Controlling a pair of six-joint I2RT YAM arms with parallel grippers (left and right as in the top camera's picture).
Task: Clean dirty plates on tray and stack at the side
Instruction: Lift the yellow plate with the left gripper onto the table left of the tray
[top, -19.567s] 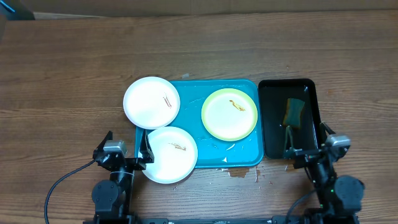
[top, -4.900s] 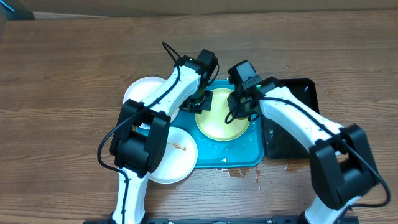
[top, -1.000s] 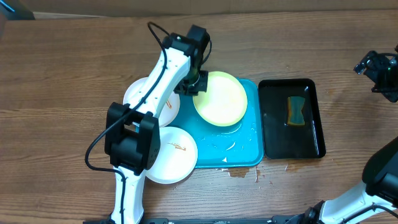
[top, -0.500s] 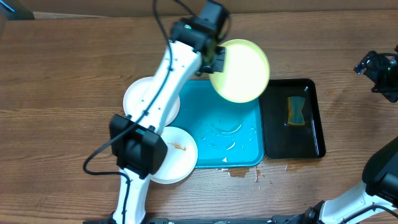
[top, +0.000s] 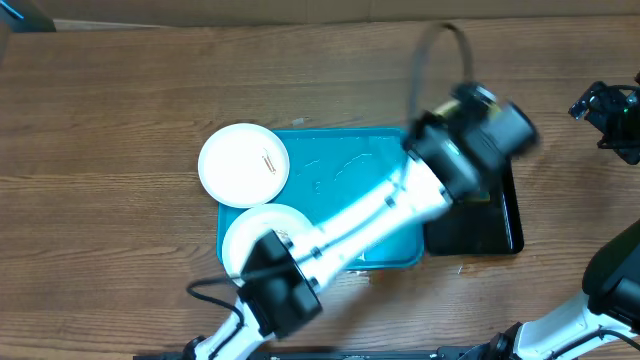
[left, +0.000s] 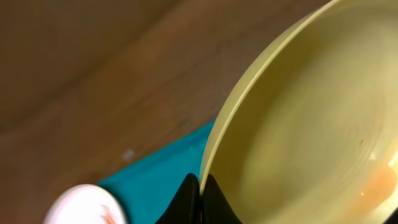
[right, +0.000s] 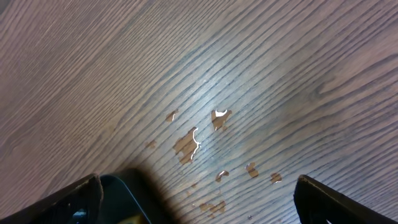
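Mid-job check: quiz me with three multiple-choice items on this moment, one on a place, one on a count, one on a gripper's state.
1. Where is the right gripper? A) over the turquoise tray B) over bare table beside the black tray's corner C) inside the black tray
2. How many white plates show overhead? A) one B) three C) two
3. The left gripper is: A) shut on the yellow-green plate's rim B) open, empty C) shut on nothing
Key: 1 B, its wrist view shows wood and that corner; 2 C, both at the turquoise tray's left side; 3 A, the jaws pinch the rim.
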